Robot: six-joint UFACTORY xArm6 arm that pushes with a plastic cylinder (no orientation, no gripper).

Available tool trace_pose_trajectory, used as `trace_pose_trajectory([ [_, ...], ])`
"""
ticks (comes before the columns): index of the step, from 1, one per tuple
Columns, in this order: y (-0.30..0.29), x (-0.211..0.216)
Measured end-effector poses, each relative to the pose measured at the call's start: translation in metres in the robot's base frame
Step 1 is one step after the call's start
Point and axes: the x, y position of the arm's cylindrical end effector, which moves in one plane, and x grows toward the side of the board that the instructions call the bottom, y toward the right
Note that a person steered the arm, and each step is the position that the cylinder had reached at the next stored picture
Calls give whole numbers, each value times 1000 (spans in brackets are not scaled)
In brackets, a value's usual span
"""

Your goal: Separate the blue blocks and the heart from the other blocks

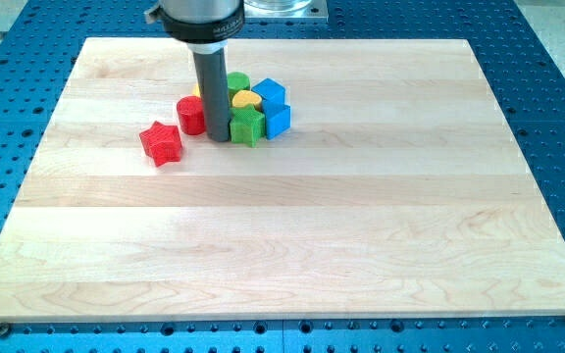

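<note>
Tip (217, 138) down on counter (361, 245), wedged in cluster between red cylinder (190, 115) and green star-like block (246, 127). Tool: plain rod, nothing to clamp. Blue blocks (272, 106) and yellow heart (246, 99) (shape probably heart, part hidden) at cluster's right. Separation just begun; next push rightward to peel them off.

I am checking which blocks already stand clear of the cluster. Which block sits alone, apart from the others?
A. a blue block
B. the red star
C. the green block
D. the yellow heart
B: the red star lies by itself toward the view's left, with bare board between it and the cluster around my tip.
</note>
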Motion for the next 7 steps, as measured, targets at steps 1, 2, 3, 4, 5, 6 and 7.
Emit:
trace_pose_trajectory([
  [1,-3,22],
  [2,-2,25],
  [3,2,30],
  [4,43,36],
  [5,48,21],
  [6,25,21],
  [7,7,17],
])
